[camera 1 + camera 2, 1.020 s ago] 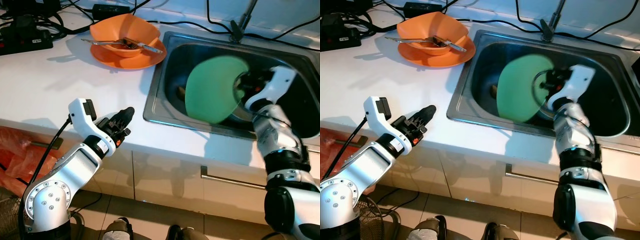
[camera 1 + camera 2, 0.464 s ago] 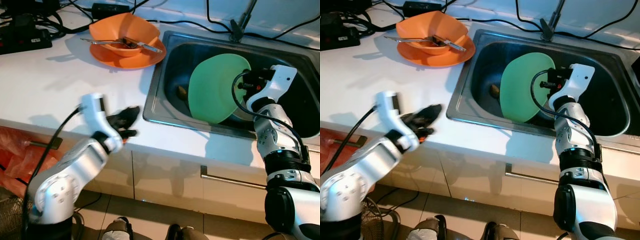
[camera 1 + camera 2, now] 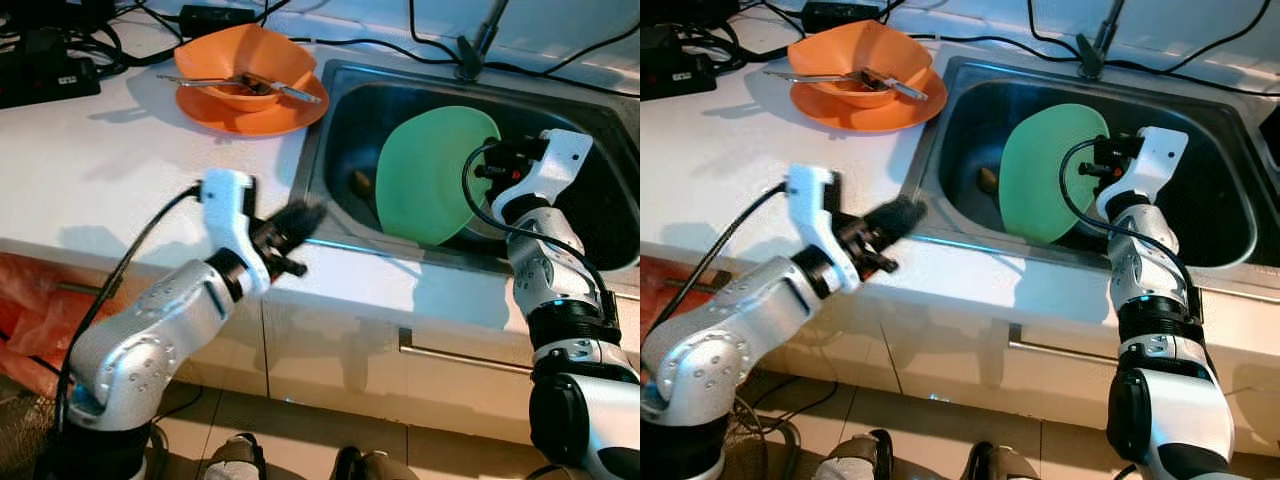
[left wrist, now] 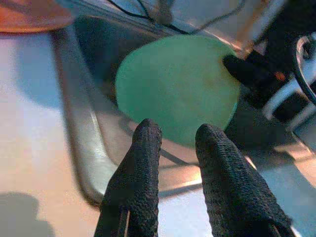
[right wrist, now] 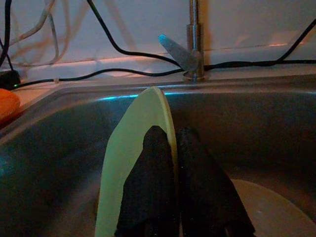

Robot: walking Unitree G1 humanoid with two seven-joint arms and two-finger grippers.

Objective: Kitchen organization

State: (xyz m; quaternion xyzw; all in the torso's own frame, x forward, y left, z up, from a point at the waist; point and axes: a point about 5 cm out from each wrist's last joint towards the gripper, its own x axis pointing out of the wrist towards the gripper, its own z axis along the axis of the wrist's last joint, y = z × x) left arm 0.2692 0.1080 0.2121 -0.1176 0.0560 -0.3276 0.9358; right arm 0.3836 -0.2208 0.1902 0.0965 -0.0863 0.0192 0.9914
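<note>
A green plate stands nearly on edge inside the steel sink, held above the basin. My right gripper is shut on the green plate at its right rim; the right wrist view has one black finger on each face of the plate. My left gripper reaches over the counter's front edge at the sink's left front corner, fingers slightly apart and empty, pointing toward the plate.
An orange bowl with cutlery sits on an orange plate left of the sink. A small brown object and a pale dish lie in the basin. Faucet and black cables run along the back. White counter stretches left.
My left arm has swung right and forward, from the counter's front edge to the sink's left front corner. The right gripper has raised the green plate slightly and now holds it steady.
</note>
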